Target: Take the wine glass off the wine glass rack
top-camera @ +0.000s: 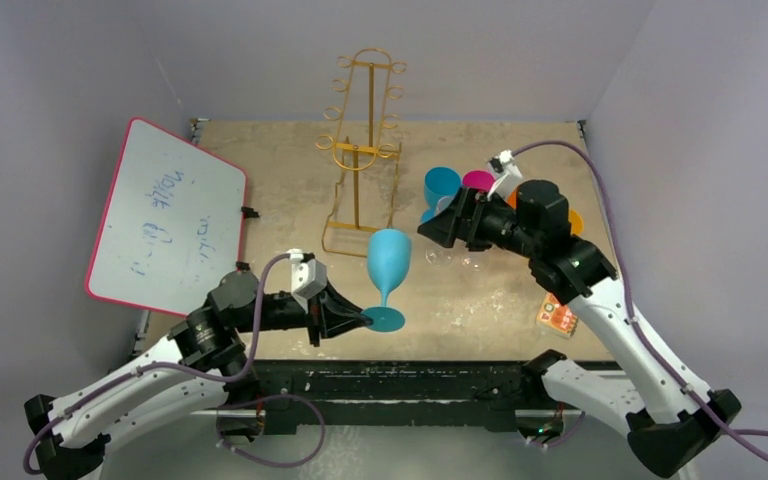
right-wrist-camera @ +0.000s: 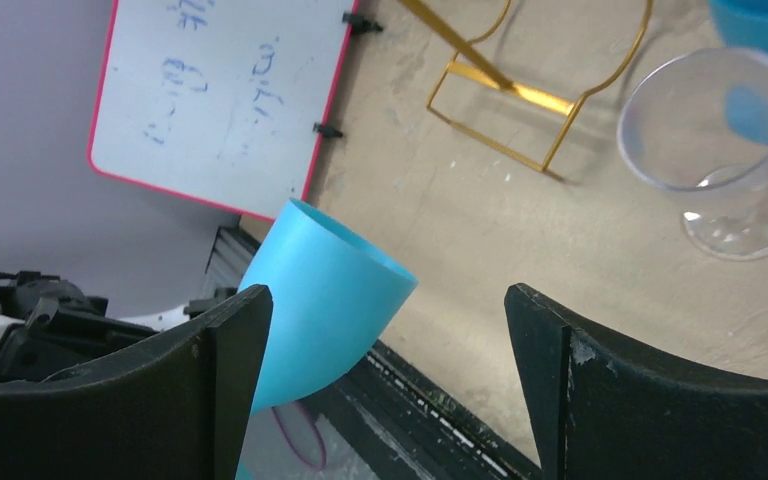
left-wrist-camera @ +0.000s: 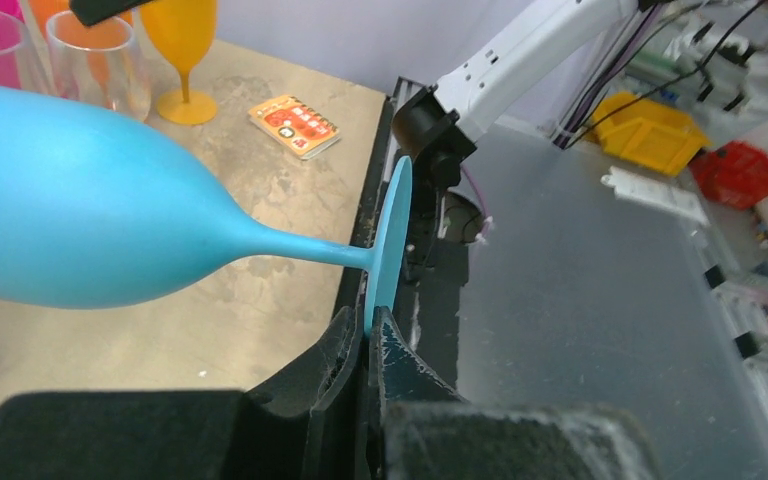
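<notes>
your left jaws are pinching the foot rim of the blue wine glass. it is sideways and off the wine glass rack, in front of the rack's base, near the front edge of the tabletop. your right jaws are spread wide with nothing between them, beside the cluster of glasses.

Robotics lab test cell: worn table boxed in by plain walls, w/ scribbled whiteboard propped at one side. Yellow bin & red bin sit nearby.
</notes>
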